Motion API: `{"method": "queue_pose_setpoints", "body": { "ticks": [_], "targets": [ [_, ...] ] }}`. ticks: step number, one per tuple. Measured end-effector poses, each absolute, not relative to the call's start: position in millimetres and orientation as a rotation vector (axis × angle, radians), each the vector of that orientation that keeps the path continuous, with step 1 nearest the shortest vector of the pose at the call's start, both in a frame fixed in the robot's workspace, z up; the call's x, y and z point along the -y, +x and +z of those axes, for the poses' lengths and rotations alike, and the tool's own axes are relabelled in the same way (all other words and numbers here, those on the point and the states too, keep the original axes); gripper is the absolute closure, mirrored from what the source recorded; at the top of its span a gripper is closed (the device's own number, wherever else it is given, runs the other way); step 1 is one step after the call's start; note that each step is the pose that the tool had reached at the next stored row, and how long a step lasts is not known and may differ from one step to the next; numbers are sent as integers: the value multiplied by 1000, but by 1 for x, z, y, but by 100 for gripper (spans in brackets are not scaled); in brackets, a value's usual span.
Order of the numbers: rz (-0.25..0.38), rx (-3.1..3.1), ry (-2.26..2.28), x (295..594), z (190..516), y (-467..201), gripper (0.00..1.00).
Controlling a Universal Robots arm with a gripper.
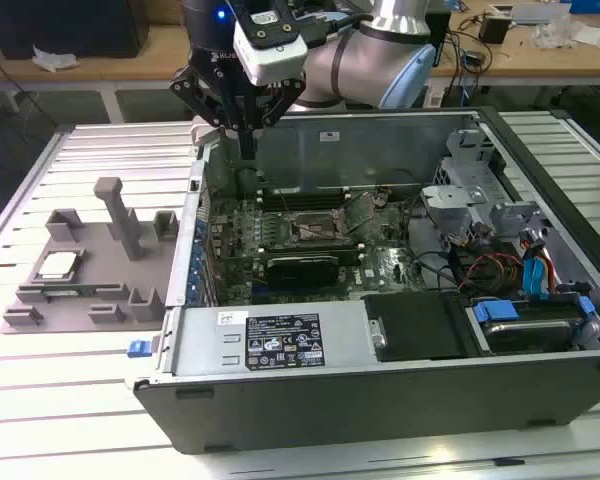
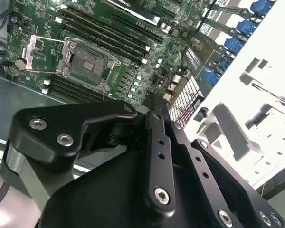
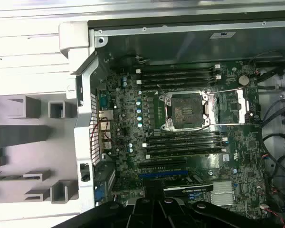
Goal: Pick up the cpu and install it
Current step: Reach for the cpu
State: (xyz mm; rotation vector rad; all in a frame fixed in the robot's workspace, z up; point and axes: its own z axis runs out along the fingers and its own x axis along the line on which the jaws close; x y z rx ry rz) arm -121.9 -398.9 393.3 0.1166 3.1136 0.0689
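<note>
Hovering over the motherboard: pincer (image 1: 247, 150) pressed together, empty. cpu (image 1: 58, 265) lies flat in a fixture (image 1: 100, 275) on the table (image 1: 50, 390), exterior view's left, likely for a top-down grab. Socket (image 3: 187, 110) frame open, bare

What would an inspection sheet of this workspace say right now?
Surface: slatted metal table, bearing open computer case and grey fixture.
Job's things: cpu lies on the grey fixture; socket open, empty.
Clutter: nothing seen.
Gripper: gripper shut, empty, above the motherboard inside the case.
Cables: red, black and blue cables inside case.
Surroundings: benches with loose items behind.
</note>
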Motion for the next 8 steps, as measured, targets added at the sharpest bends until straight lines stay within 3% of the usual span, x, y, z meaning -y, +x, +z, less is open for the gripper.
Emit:
{"method": "queue_pose_setpoints", "body": {
  "ticks": [8],
  "targets": [
    [69, -3114, 117, 399, 393, -122, 89]
  ]
}}
